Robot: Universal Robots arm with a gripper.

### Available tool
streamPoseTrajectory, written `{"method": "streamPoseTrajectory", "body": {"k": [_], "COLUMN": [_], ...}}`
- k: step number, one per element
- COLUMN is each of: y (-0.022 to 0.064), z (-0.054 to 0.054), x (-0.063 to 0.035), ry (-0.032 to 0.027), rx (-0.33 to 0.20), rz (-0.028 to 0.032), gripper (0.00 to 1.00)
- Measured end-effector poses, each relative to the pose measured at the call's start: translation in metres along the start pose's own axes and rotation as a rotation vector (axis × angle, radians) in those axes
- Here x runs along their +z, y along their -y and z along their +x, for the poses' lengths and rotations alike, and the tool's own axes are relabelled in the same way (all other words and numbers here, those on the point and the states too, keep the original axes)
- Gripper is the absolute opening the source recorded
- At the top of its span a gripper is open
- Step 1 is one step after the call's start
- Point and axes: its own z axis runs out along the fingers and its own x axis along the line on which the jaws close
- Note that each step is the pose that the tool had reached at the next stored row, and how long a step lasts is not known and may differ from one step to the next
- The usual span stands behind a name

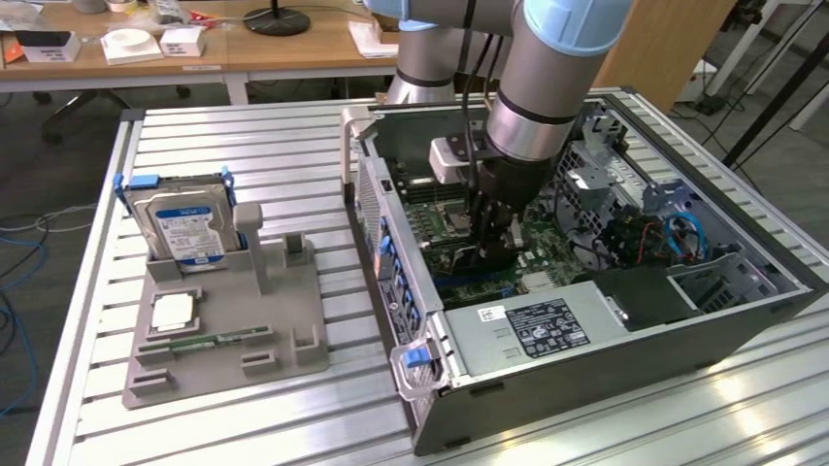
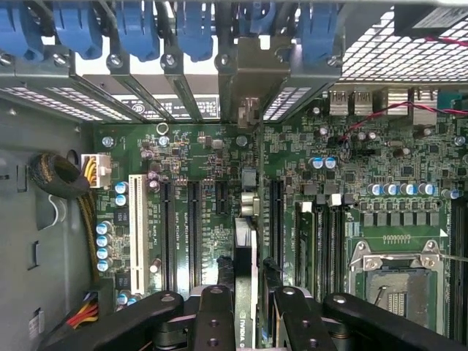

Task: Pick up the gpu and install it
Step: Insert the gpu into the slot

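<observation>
I see my gripper (image 1: 496,254) lowered deep inside the open computer case (image 1: 725,320), right above the green motherboard (image 2: 365,168). In the wrist view its black fingers (image 2: 213,316) stand narrow, pinching the gpu (image 2: 246,270) edge-on (the card's bracket end reaches toward the rear slot covers (image 2: 241,69)). The card sits over a slot, though I can't quite tell whether it is seated. Out on the table, the hard drive (image 1: 185,225) stands upright in the grey holder (image 1: 233,335).
</observation>
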Motion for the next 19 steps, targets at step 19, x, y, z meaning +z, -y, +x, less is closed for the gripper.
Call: {"method": "streamPoseTrajectory", "body": {"k": [19], "y": [0.0002], "z": [0.0000], "x": [0.0014], "ry": [0.0008], "rx": [0.000], "rz": [0.0104], "gripper": [0.26]}}
